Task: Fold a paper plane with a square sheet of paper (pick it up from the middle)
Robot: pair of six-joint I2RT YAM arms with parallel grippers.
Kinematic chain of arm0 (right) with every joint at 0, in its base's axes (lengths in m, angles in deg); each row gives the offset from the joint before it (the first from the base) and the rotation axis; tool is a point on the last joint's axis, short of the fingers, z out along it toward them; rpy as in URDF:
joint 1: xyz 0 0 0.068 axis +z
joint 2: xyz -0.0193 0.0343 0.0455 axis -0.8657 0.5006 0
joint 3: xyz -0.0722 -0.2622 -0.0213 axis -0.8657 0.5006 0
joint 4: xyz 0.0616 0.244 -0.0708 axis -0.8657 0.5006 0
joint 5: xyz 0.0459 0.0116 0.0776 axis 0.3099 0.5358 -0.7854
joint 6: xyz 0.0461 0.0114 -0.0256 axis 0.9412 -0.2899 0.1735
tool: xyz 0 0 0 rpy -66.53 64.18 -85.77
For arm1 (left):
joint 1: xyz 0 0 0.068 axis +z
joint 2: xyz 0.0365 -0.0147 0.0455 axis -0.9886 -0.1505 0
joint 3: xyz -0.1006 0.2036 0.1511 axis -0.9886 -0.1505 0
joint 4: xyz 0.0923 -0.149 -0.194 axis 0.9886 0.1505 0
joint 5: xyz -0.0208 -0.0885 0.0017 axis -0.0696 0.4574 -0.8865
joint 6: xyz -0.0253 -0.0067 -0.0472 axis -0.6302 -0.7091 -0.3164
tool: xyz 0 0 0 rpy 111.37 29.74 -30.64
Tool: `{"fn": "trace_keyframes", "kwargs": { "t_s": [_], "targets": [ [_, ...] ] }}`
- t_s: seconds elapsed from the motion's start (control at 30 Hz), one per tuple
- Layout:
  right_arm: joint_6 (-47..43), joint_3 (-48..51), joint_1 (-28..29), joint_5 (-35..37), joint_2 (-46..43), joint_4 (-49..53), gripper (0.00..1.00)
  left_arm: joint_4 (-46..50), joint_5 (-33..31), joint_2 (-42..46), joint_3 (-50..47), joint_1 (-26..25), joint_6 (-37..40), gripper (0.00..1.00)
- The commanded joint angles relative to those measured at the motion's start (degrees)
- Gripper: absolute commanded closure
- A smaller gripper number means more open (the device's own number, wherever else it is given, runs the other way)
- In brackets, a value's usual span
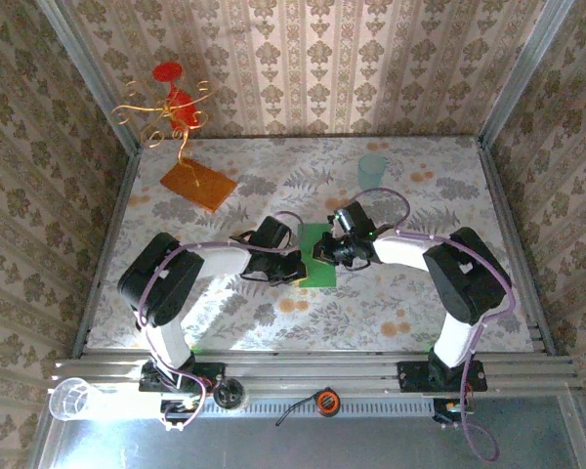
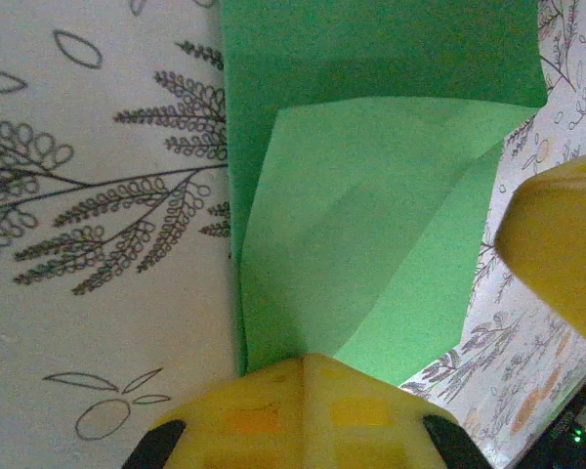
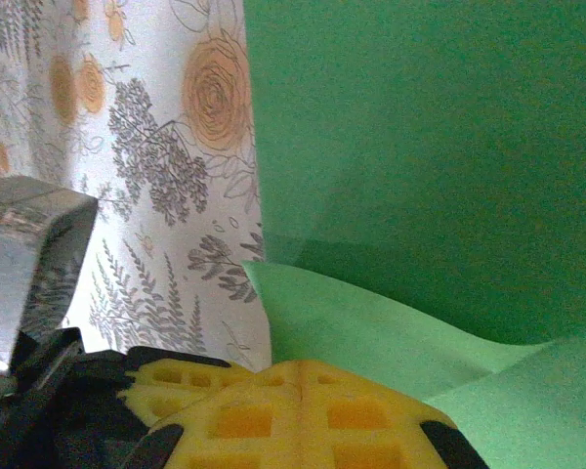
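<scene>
The left gripper [image 1: 291,267] and right gripper [image 1: 325,256], jaws closed, press the paper plane [image 1: 315,237] mid-table, seemingly to crease its flap.

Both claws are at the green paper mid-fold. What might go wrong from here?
1. The left claw and right claw work close together over the small paper plane; their fingers might collide.
2. The lighter flap stands off the sheet and is not creased flat; it may spring back or crease crooked.
</scene>
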Motion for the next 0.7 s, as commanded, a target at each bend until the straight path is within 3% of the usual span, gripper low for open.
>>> {"fn": "trace_keyframes", "kwargs": {
  "t_s": [0.0,0.43,0.67],
  "targets": [
    [-1.9,0.6,0.9,-0.7,0.7,1.7,0.99,6.4,-3.0,-1.4,-1.0,0.1,1.4,1.0],
    [-1.4,-0.8,1.2,-2.0,6.6,-0.6,1.0,8.3,-3.5,-1.2,-1.3,0.1,1.5,1.0],
    [-3.2,0.8,-5.4,-0.3,7.5,-2.0,1.0,13.4,-5.4,-2.3,-4.4,-0.2,2.1,1.0]
  ]
}}
